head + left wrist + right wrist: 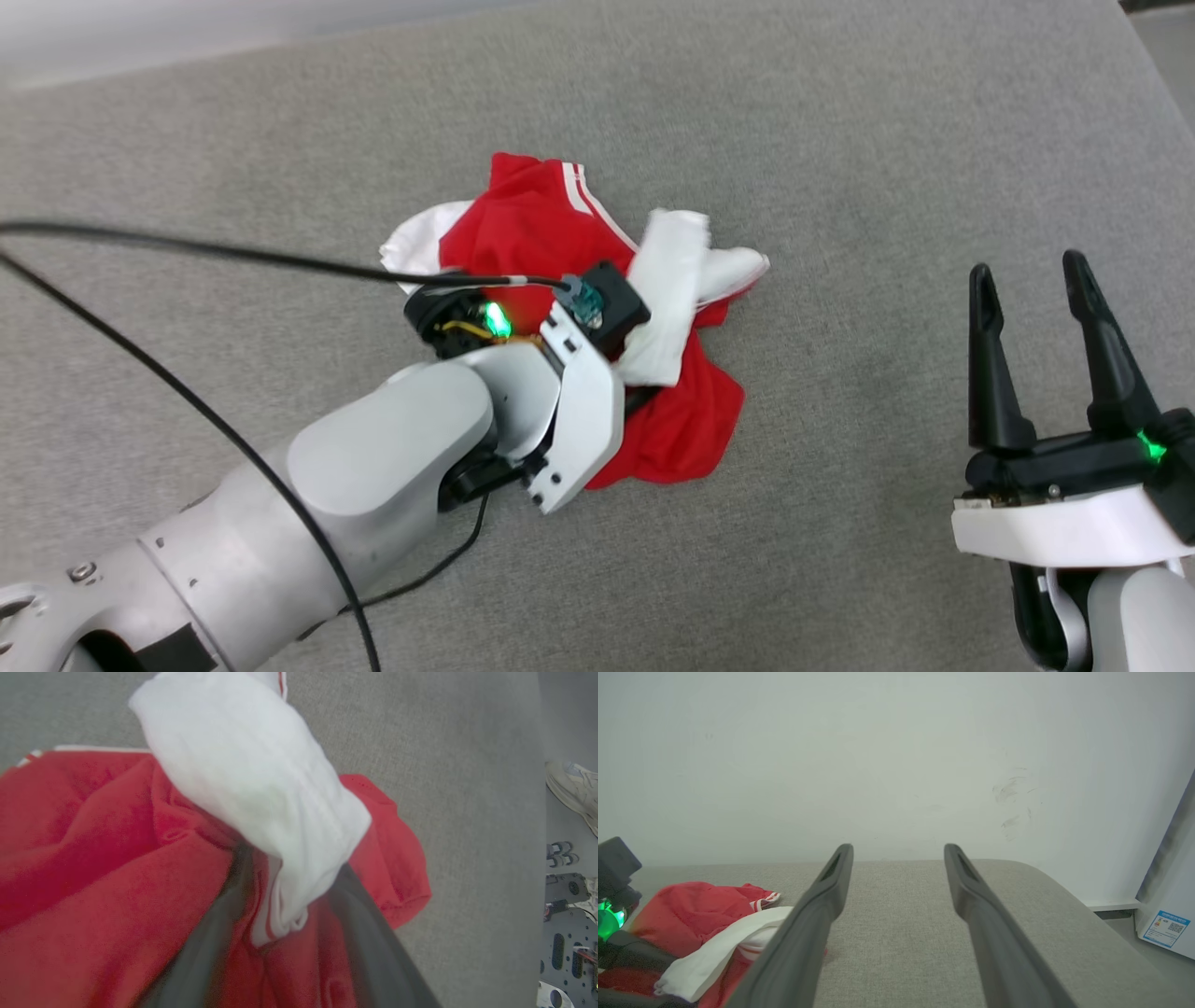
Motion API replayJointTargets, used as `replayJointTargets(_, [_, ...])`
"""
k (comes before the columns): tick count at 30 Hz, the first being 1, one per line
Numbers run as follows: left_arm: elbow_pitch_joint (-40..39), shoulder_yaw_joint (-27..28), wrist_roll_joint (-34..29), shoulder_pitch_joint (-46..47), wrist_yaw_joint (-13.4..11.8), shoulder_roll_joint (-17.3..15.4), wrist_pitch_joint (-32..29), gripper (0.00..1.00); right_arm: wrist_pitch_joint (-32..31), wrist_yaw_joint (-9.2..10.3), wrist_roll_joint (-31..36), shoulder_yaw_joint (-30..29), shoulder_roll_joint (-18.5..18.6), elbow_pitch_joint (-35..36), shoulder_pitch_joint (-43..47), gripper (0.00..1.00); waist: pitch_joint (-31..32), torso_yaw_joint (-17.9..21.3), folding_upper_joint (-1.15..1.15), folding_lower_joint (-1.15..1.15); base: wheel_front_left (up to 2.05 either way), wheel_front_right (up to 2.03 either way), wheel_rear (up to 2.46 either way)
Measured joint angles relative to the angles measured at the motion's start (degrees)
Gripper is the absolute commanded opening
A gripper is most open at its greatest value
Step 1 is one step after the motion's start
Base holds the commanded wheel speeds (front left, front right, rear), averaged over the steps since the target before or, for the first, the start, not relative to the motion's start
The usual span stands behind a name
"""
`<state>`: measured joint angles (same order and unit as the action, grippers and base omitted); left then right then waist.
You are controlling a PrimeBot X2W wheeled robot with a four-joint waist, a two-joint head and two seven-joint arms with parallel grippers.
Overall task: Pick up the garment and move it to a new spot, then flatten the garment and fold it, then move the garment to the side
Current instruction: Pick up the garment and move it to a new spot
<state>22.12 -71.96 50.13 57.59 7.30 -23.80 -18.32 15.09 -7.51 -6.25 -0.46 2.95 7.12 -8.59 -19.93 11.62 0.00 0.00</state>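
Note:
The garment (523, 233), red with white sleeves and striped trim, lies crumpled in a heap in the middle of the grey padded surface. My left gripper (642, 397) reaches down into the heap's front right part, its wrist covering most of the fingers. In the left wrist view its two dark fingers (219, 924) stand apart around a white sleeve and red folds of the garment (93, 858), so the left gripper (292, 863) is open. My right gripper (1027, 271) is open and holds nothing, well to the right of the heap. The right wrist view shows the right gripper (899, 849) with the garment (691, 905) at lower left.
The grey padded surface (840, 140) spreads wide around the heap. A black cable (187, 247) runs from the left to my left wrist. Past the surface's edge are a shoe (572, 788) and a perforated metal plate (565, 952). A white wall (896, 765) stands behind.

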Motion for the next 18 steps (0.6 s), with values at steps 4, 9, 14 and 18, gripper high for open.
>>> replayJointTargets(4, [-0.57, 2.09, -2.30, 0.87, -1.88, 0.73, 6.93, 1.00, 0.00, 0.00, 0.73, -0.19, 0.00, -0.47, 1.29, 1.00, 2.31, -0.87, 0.00, 0.00, 0.00, 0.00, 0.00])
replayJointTargets(9, [-4.65, 6.33, -2.61, 0.51, -5.84, 0.00, 14.85, 1.00, 0.00, 0.00, 1.22, -0.30, -0.01, -0.91, 2.71, 1.00, 5.57, -2.59, 0.00, 0.00, 0.00, 0.00, 0.00])
replayJointTargets(14, [-8.95, 9.65, -4.34, -2.51, -12.22, -3.34, 21.32, 1.00, 0.00, 0.00, 1.77, -0.65, -0.02, -1.05, 3.52, 1.00, 8.21, -4.88, 0.00, 0.00, 0.00, 0.00, 0.00])
replayJointTargets(18, [-11.33, 12.73, -5.89, -6.89, -19.05, -5.84, 28.51, 1.00, 0.00, 0.00, 2.18, -0.96, -0.02, -1.30, 4.55, 1.00, 9.65, -6.80, 0.00, 0.00, 0.00, 0.00, 0.00])
